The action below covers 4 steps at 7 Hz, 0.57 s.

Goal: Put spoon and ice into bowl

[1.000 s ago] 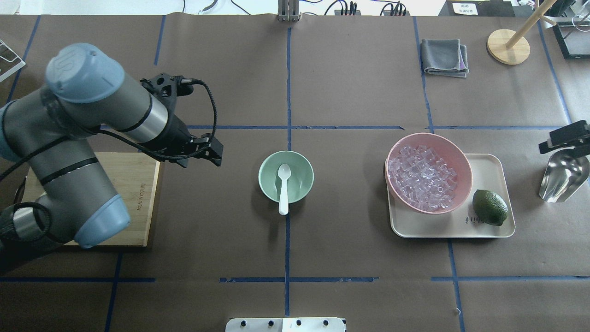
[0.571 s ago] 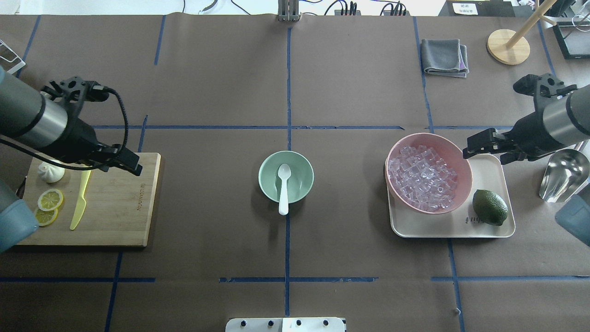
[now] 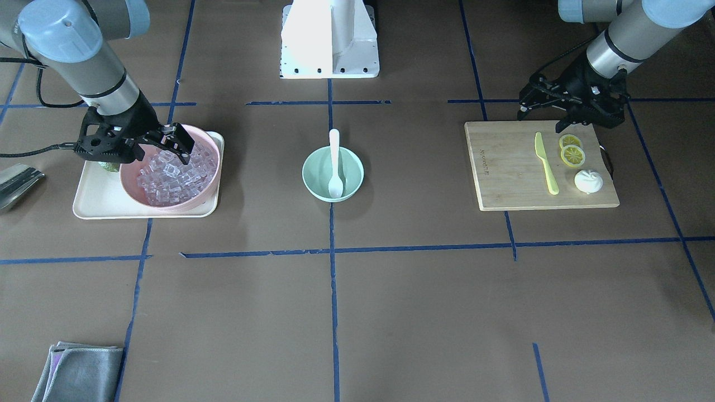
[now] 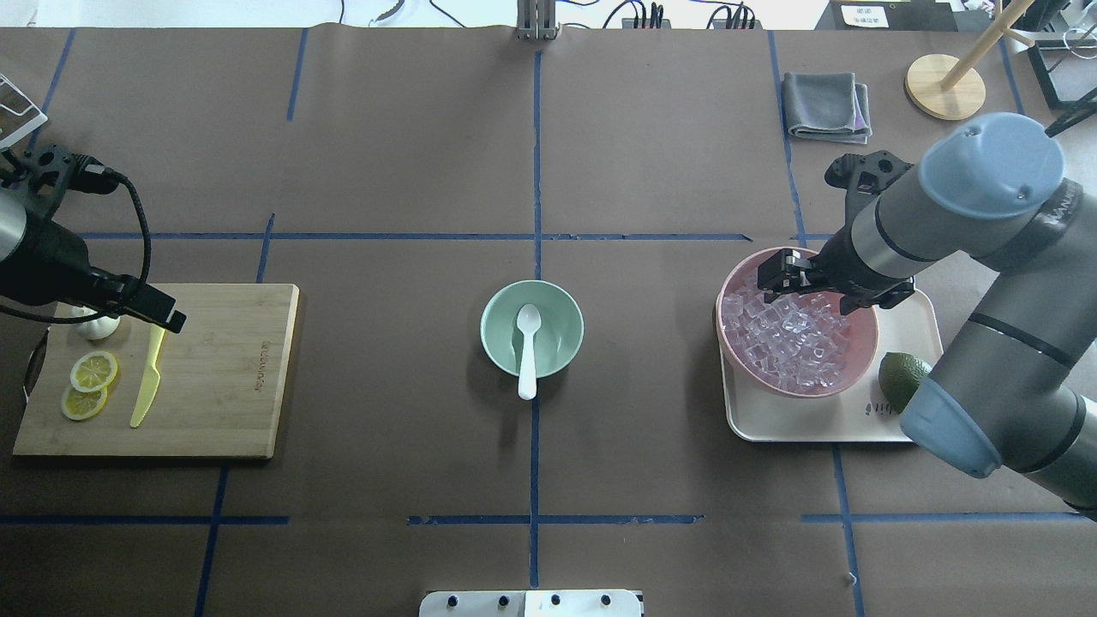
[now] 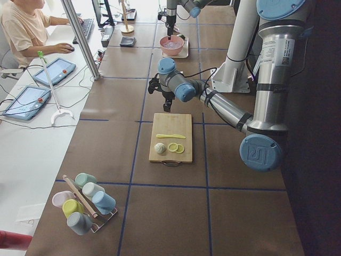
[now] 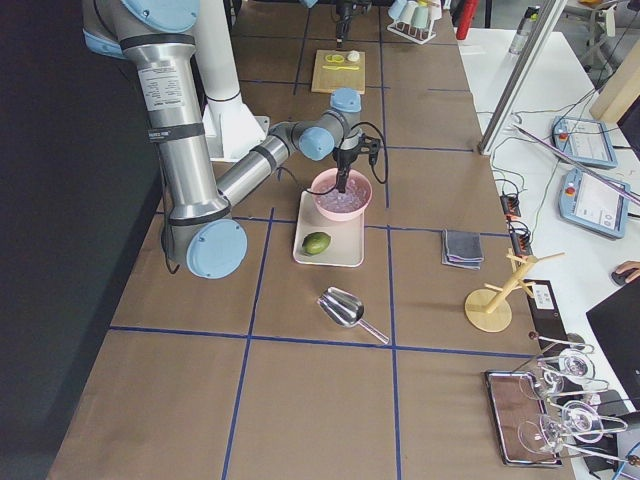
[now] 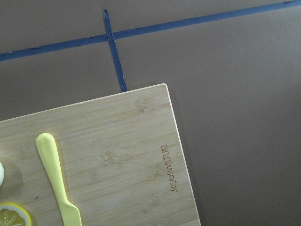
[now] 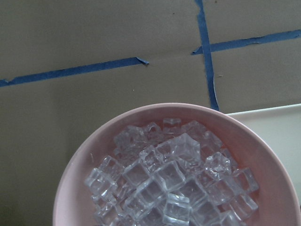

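Note:
The white spoon (image 4: 527, 351) lies in the mint-green bowl (image 4: 497, 330) at the table's middle, scoop inside and handle over the near rim. Both also show in the front-facing view, the spoon (image 3: 334, 159) in the bowl (image 3: 313, 173). Clear ice cubes (image 4: 788, 338) fill the pink bowl (image 4: 864, 338); they show close up in the right wrist view (image 8: 174, 183). My right gripper (image 4: 776, 278) hangs open and empty just over the ice at the pink bowl's far-left rim (image 3: 180, 146). My left gripper (image 4: 167, 319) is open and empty over the cutting board's far edge (image 3: 540, 114).
The wooden cutting board (image 4: 223, 377) at the left holds a yellow-green knife (image 4: 147, 386) and lemon slices (image 4: 92, 370). The pink bowl and an avocado (image 4: 900, 373) sit on a cream tray (image 4: 823, 424). A metal scoop (image 3: 17, 184) lies beside the tray. A grey cloth (image 4: 827, 104) lies far right.
My left arm has drawn back leftward from beside the green bowl to the cutting board. My right arm has come in from the right edge to over the pink bowl of ice.

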{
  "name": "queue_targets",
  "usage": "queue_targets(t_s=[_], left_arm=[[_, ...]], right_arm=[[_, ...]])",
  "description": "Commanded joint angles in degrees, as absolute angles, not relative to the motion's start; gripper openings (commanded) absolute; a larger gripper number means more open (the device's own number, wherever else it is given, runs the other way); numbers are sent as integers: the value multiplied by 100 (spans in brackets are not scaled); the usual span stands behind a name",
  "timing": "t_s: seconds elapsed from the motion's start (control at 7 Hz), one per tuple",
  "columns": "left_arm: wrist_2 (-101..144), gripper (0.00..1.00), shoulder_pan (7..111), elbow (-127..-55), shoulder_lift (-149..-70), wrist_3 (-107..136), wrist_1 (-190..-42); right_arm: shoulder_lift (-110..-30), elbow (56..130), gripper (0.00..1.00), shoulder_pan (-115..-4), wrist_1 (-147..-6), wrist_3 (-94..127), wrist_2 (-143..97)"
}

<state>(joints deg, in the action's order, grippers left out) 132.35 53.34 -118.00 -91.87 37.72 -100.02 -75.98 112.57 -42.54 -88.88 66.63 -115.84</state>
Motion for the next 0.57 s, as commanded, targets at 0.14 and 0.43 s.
queue_targets(t_s=[0.14, 0.43], left_arm=[[13236, 92, 5344, -11804, -9185, 3771, -10002], [13236, 92, 5344, -11804, -9185, 3771, -10011]], right_arm=[[-7462, 10970, 97, -4008, -9018, 6671, -11259], [-7523, 10934, 97, -3947, -9026, 6671, -11259]])
